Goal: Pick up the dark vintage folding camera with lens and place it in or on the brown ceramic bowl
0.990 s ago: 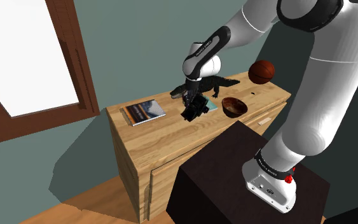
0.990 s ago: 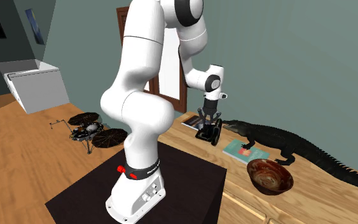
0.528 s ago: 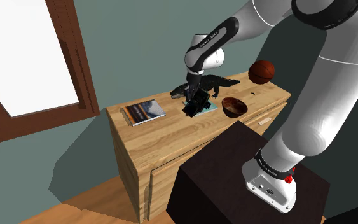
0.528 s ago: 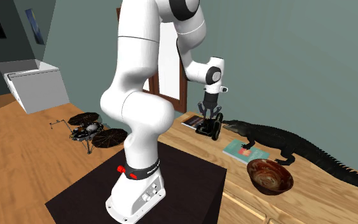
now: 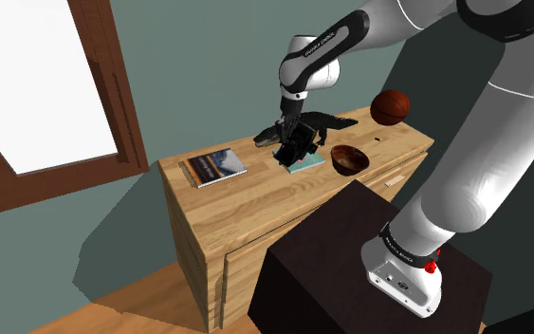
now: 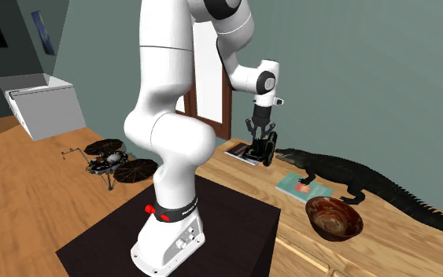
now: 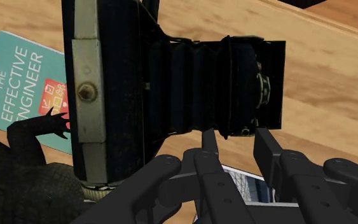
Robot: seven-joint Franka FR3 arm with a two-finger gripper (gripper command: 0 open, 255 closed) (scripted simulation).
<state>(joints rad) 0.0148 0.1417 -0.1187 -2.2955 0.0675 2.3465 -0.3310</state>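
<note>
Ok, light wooden table: its stand-side edge runs close by the bowl, so we'd keep the carry inboard. Long dark crocodile figure flanks the route; the open room is above. Glossy brown ceramic bowl sits empty, toward the shoulder view's right. Dark folding bellows camera hangs clear of the table near the teal paperback, pinched at its lens front by the black gripper. We'd move level, lower slowly, release low.

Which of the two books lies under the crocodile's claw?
The teal book, titled The Effective Engineer; the other book lies apart from the crocodile.
</note>
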